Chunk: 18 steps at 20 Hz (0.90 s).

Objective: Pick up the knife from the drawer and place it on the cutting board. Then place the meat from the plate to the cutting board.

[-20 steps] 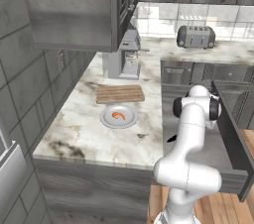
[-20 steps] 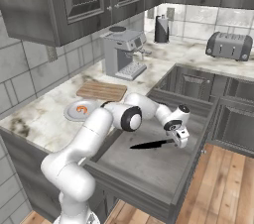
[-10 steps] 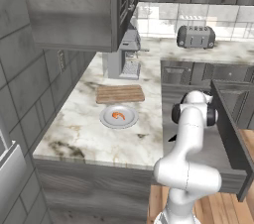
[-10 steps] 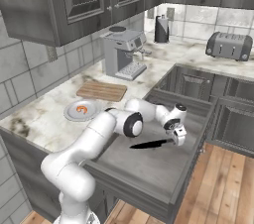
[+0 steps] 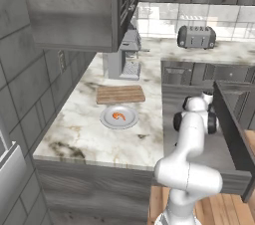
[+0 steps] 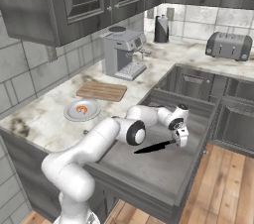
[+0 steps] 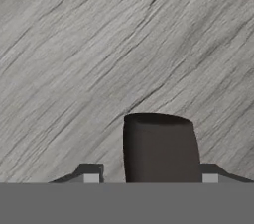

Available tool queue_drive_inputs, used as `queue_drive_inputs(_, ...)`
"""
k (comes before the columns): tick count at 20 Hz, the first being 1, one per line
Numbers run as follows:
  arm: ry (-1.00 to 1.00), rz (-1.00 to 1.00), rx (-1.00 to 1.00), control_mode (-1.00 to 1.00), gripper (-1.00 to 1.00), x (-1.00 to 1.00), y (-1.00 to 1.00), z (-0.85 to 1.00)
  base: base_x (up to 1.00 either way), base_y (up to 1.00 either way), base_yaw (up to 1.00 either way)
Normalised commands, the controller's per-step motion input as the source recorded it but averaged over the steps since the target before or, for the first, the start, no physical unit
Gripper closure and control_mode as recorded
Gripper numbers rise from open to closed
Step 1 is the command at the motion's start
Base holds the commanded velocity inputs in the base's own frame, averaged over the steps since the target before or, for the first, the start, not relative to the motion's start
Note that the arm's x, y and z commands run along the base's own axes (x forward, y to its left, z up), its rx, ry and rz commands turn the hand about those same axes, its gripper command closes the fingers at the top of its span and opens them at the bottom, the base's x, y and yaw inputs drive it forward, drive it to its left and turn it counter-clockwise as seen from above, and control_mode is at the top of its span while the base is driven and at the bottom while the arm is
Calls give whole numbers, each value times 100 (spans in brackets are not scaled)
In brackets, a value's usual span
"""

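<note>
One knife lies flat in the drawer, handle between the hand's parted fingers.

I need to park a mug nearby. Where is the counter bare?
Bare marble lies in front of the plate, toward the counter's near edge, and left of the cutting board. It is crowded behind the board, by the coffee machine.

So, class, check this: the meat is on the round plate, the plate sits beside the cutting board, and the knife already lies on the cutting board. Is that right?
One part is wrong. The knife lies in the open drawer, not on the cutting board; the right base view shows this. The meat is indeed on the plate, beside the board.
</note>
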Motion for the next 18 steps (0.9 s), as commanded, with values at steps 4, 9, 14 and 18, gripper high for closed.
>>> queue_drive_inputs(4, -3, -8, -3, -100, 100, -1, -15, -77, 0, 0, 0)
queue_drive_inputs(9, -28, -14, -9, -100, 100, -43, -10, -89, 0, 0, 0)
queue_drive_inputs(14, -70, -23, -3, -100, 100, -100, 2, -100, 0, 0, 0)
queue_drive_inputs(18, -38, -43, 4, -100, 100, -97, 48, -48, 0, 0, 0)
